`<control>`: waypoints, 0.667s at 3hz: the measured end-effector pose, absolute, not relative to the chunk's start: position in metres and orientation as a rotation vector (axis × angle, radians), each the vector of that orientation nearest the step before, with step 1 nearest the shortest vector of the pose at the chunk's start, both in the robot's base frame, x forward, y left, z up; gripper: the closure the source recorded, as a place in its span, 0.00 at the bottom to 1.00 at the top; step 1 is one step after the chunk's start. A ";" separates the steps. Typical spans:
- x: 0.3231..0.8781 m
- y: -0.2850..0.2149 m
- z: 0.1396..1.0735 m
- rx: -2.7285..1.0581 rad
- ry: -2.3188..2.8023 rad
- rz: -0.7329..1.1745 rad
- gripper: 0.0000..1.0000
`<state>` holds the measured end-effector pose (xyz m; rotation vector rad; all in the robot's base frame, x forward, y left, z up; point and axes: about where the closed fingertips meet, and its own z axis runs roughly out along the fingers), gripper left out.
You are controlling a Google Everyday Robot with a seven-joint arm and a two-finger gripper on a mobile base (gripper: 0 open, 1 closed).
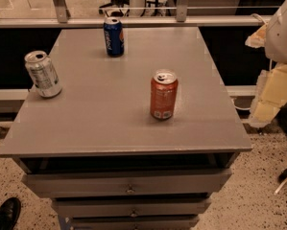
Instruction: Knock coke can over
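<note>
Mid-frame, the coke can (pixel 163 95) stands upright; my jaws show at the right edge, fully open; next: reach, shove sideways.

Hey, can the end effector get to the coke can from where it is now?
Probably yes. The end effector sits beyond the right edge of the table, and the coke can stands upright nearest that side. Nothing stands between them; the blue can and silver can are at the back and left.
</note>
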<state>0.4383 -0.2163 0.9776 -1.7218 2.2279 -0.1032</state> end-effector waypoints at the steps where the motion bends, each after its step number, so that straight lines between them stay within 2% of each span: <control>1: 0.438 -0.216 0.978 -1.722 2.228 -0.103 0.00; 2: 0.439 -0.212 0.975 -1.692 2.215 -0.034 0.00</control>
